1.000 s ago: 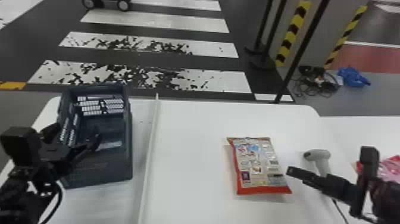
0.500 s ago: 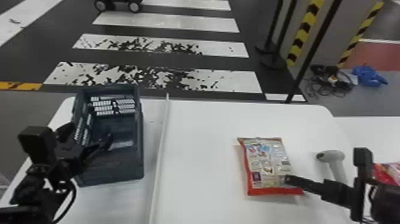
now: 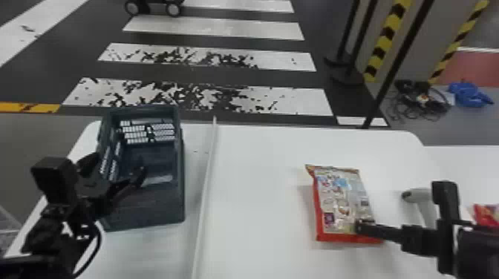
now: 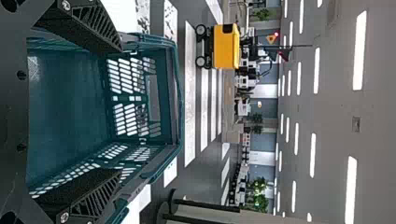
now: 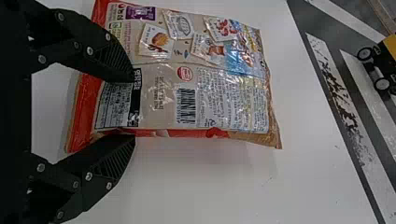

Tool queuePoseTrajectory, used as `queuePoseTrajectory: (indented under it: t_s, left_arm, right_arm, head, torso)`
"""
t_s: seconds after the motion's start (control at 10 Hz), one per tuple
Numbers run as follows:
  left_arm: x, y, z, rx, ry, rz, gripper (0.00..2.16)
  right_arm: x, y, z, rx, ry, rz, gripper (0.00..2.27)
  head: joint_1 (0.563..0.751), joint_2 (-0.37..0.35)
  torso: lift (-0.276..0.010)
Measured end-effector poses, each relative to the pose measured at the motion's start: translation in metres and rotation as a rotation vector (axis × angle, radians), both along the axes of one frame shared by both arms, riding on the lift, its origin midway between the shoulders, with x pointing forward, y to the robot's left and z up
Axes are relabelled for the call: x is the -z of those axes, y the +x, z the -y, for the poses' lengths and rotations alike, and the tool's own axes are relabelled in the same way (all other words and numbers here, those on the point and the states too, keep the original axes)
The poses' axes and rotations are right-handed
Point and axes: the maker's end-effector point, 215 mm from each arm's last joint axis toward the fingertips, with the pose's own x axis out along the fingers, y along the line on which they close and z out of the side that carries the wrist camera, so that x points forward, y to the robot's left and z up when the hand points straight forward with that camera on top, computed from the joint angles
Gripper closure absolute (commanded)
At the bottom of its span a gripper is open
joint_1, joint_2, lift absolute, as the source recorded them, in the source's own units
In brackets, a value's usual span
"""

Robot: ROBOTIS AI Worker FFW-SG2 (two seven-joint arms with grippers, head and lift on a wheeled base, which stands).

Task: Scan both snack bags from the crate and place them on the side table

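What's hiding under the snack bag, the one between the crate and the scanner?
The white table shows around the snack bag. The spot right underneath is covered by the bag, so I can't tell if anything flat is there.

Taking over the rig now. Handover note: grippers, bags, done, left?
Left gripper: open at the crate, holding nothing.
Right gripper: open, straddling one edge of the snack bag, not clamped.
Bag: flat on the table, barcode up. Scanner to its right.
Done: red packet at far right, probably the first bag; scans can't be told.
To do: grip this bag, scan if needed, place on side table.
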Motion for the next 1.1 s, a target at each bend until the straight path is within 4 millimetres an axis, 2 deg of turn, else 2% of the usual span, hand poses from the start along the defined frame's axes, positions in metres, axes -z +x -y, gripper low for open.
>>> queuePoseTrajectory:
  t_s: [0.3,0.5,0.6,0.7,0.9,1.1]
  left_arm:
    - [0.0,-0.001,-0.002,-0.003,0.0,0.001,0.09]
    - [0.001,-0.001,-0.003,-0.004,0.001,0.0,0.09]
    - [0.001,-0.001,-0.003,-0.004,0.001,0.0,0.09]
    - [0.001,-0.001,-0.003,-0.004,0.001,0.0,0.09]
    - [0.001,-0.002,-0.003,-0.004,0.0,0.0,0.09]
    - [0.001,-0.002,-0.003,-0.004,0.001,0.0,0.09]
  right_arm:
    - [-0.007,-0.006,0.001,-0.017,0.042,0.029,2.24]
    - [-0.031,-0.007,0.017,0.071,0.126,0.065,2.24]
    - [-0.05,-0.007,0.027,0.13,0.191,0.094,2.24]
    - [-0.075,-0.003,0.041,0.193,0.253,0.14,2.24]
    - [-0.121,0.011,0.09,0.328,0.307,0.26,2.24]
    - [-0.136,0.014,0.158,0.501,0.219,0.33,2.24]
  head:
    - [0.695,-0.068]
    - [0.695,-0.087]
    - [0.695,-0.093]
    - [0.695,-0.11]
    - [0.695,-0.151]
    - [0.695,-0.227]
  torso:
    - [-0.098]
    - [-0.098]
    - [-0.098]
    - [-0.098]
    - [-0.098]
    - [-0.098]
